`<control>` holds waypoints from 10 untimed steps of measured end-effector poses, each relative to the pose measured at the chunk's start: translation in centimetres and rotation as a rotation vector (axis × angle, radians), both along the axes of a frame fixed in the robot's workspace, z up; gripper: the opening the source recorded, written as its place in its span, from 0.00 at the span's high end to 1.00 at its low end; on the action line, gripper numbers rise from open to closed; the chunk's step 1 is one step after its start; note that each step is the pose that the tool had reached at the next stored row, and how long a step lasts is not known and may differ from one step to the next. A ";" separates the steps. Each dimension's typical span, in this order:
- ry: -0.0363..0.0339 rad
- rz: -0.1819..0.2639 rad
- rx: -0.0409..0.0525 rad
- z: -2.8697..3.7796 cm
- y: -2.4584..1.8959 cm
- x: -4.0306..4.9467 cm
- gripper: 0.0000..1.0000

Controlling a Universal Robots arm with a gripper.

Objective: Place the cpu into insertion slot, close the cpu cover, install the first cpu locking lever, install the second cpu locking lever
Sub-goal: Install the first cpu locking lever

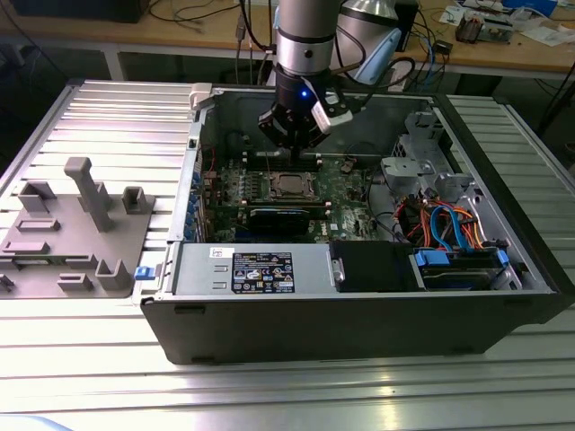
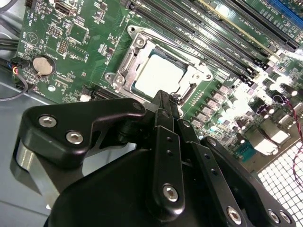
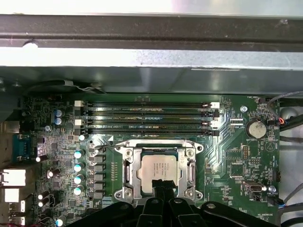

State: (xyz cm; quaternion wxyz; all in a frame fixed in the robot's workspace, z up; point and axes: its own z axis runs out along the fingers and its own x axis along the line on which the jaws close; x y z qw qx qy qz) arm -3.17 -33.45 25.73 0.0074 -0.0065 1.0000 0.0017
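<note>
First wrist view, flat square silvery cpu (image 3: 160, 168)

The ribbed metal table (image 1: 287, 395) carries an open computer case (image 1: 359, 328) (interior facing up). A grey fixture plate (image 1: 76, 242) lies beside the case, toward the exterior view's left.

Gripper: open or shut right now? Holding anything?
Gripper: shut, fingertips together at the edge of the insertion slot; whether it pinches anything cannot be told.
</note>
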 end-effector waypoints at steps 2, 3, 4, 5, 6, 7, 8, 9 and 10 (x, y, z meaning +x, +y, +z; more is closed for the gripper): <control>0.0001 0.000 0.0000 0.00 0.00 -0.22 0.89; 0.0001 0.000 0.0000 0.00 0.00 -0.32 0.89; 0.0001 0.000 -0.0001 0.00 0.00 -0.33 0.89; 0.0001 0.000 -0.0001 0.00 0.00 -0.35 0.89; 0.0001 0.000 -0.0001 0.00 0.00 -0.37 0.89; 0.0001 0.000 0.0000 0.00 0.00 -0.37 0.89; 0.0001 0.000 0.0000 0.00 0.00 -0.37 0.89; 0.0001 0.000 -0.0001 0.00 0.00 -0.37 0.89; 0.0001 0.000 0.0000 0.00 0.00 -0.37 0.89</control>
